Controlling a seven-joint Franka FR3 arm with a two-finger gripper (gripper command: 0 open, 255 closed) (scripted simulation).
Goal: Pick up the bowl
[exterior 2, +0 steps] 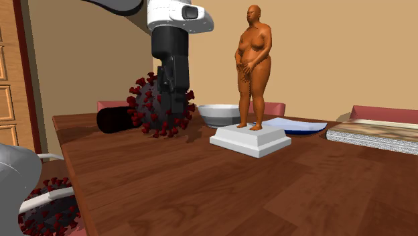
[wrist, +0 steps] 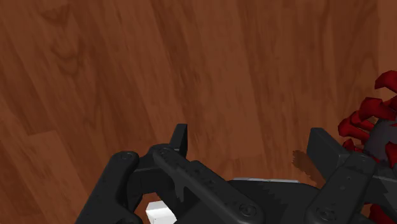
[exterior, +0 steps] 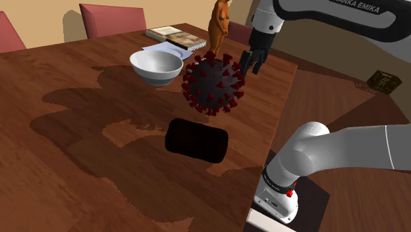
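The bowl is white with a grey base and stands upright on the wooden table, towards its far side. It also appears behind the figurine's base in the second exterior view. My black gripper hangs over the table to the shoulder view's right of the bowl, with a spiky virus model between them. The gripper hovers just behind that model. In the wrist view the gripper is open, with bare wood between its fingers.
An orange figurine stands on a white base close to the bowl. A black cylinder lies nearer the stand. Books and a flat blue-and-white piece sit at the table's far edge. Red chairs stand behind.
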